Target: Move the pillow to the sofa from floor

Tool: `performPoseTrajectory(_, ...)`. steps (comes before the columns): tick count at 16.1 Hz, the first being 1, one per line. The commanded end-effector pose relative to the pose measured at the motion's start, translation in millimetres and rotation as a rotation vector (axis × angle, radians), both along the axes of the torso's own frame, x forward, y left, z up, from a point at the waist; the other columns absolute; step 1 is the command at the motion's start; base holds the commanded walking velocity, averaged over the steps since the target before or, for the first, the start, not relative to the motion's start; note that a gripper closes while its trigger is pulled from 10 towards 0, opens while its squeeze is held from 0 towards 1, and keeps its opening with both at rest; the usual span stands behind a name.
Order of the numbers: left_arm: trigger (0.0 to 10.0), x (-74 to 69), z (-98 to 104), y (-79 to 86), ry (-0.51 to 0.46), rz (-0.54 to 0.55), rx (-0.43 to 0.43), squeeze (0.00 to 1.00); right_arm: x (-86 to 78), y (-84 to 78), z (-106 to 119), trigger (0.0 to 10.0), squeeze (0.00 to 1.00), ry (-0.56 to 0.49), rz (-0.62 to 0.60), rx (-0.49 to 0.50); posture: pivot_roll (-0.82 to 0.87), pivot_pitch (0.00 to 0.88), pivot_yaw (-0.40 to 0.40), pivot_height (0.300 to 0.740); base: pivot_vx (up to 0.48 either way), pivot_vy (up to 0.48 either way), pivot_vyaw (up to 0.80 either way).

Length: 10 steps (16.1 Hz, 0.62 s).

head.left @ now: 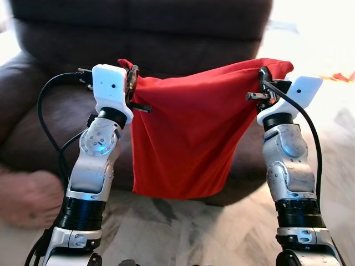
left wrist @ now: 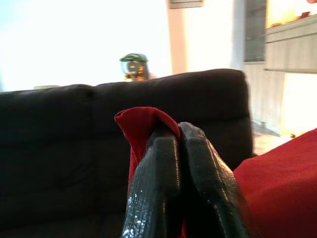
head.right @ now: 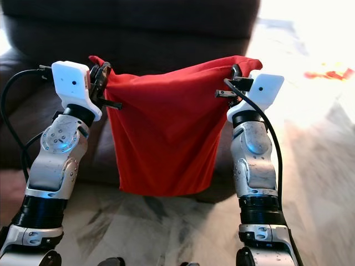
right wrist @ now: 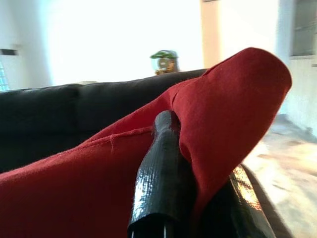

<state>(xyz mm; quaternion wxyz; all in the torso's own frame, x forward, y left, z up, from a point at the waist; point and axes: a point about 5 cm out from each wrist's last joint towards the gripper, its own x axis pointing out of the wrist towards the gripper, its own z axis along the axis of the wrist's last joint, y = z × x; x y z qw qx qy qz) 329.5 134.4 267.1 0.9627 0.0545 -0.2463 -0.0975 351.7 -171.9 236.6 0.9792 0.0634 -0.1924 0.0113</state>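
Limp red fabric pillow point(head.left: 186, 133) hangs off the floor, stretched between both arms, directly in front of the dark brown upholstered sofa point(head.left: 138, 33). Its long axis runs side to side, parallel to the sofa front; the lower edge dangles at about the level of the seat front, above the pale marbled floor point(head.left: 183, 227).

Left gripper point(head.left: 133, 83) — fingers closed tight on the pillow's upper left corner; in the left wrist view the black fingers point(left wrist: 163, 183) press together with red cloth bunched at the tips.

Right gripper point(head.left: 265, 77) — pinching the upper right corner, cloth folded over one finger point(right wrist: 161, 168).

Both arms look equally near the sofa. Judgement: pillow needs to travel forward and up over the seat edge before release.
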Motion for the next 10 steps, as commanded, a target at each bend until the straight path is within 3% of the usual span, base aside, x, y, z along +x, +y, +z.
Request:
performPoseTrajectory(1,10.0,-3.2,14.8,-2.3,-0.079,-0.013,0.003,0.00,-3.0,-5.7,21.5,10.0,0.00,-0.104,-0.032,-0.002,0.06,0.085,-0.030,0.740,0.000,0.000,0.00)
performPoseTrajectory(5,10.0,-4.2,11.9,-1.4,-0.070,-0.010,0.006,0.00,-3.9,-1.8,19.8,10.0,0.00,-0.114,-0.020,-0.001,0.06,0.073,-0.029,0.740,0.000,0.000,0.00)
performPoseTrajectory(7,10.0,-4.6,11.5,-1.1,-0.070,-0.009,0.004,0.00,-2.5,0.0,18.7,10.0,0.00,-0.096,-0.009,0.006,0.07,0.070,-0.031,0.740,0.000,0.000,-0.58)
performPoseTrajectory(10,10.0,-4.4,10.4,-0.9,-0.065,-0.008,0.006,0.00,-2.6,0.5,20.2,10.0,0.00,-0.113,-0.002,0.015,0.07,0.076,-0.033,0.740,0.260,0.000,-0.22)
